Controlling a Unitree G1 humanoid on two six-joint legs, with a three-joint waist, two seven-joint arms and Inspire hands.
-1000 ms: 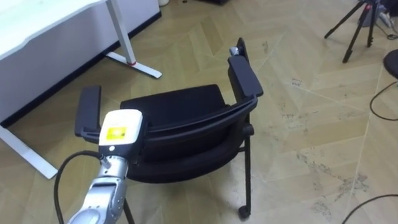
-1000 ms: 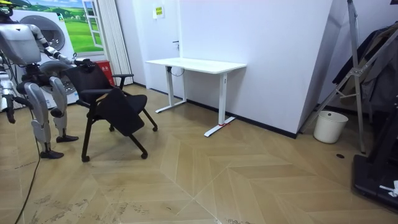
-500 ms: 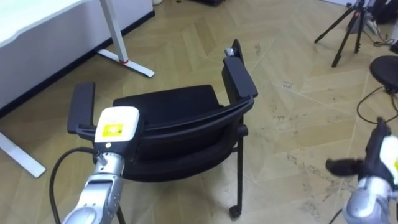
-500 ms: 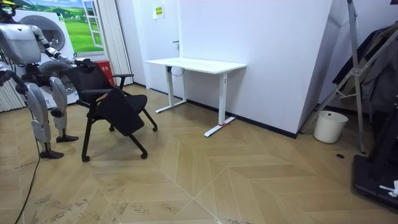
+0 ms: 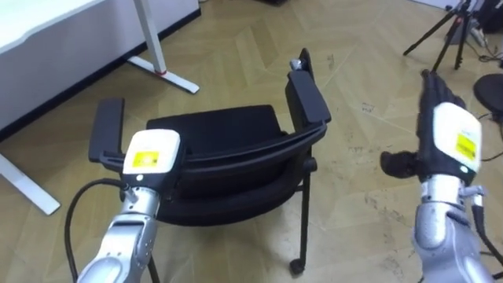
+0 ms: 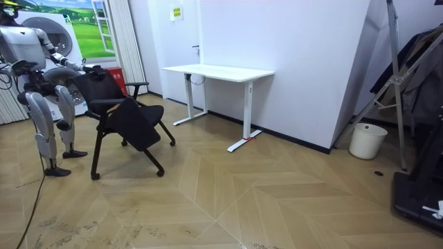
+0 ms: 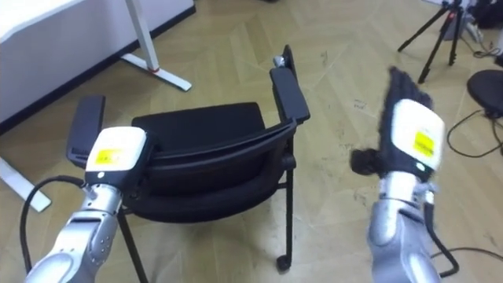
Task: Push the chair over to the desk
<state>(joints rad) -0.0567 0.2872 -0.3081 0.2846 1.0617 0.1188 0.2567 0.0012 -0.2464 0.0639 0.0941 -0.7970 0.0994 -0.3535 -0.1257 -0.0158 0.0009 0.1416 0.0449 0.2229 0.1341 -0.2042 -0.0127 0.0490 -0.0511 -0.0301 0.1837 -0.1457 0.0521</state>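
Note:
A black chair (image 5: pixel 212 130) with padded armrests stands on the wooden floor just in front of me, its seat facing away toward the white desk (image 5: pixel 47 31). My left hand (image 5: pixel 149 157) rests at the left end of the curved backrest (image 5: pixel 244 157), its fingers hidden behind the back of the hand. Raised in the air to the right of the chair, my right hand (image 5: pixel 446 137) is open and apart from the right armrest (image 5: pixel 308 96). In the room view I stand behind the chair (image 6: pixel 124 114) at the room view's left.
The desk's white leg and foot (image 5: pixel 161 67) stand beyond the chair on the left. A black tripod (image 5: pixel 452 31) and a dark round base (image 5: pixel 491 86) sit at the far right. In the room view, a white bin (image 6: pixel 367 140) stands by the wall.
My right hand has risen from the lower right to beside the chair's right side. The left hand stays at the backrest and the chair has hardly moved.

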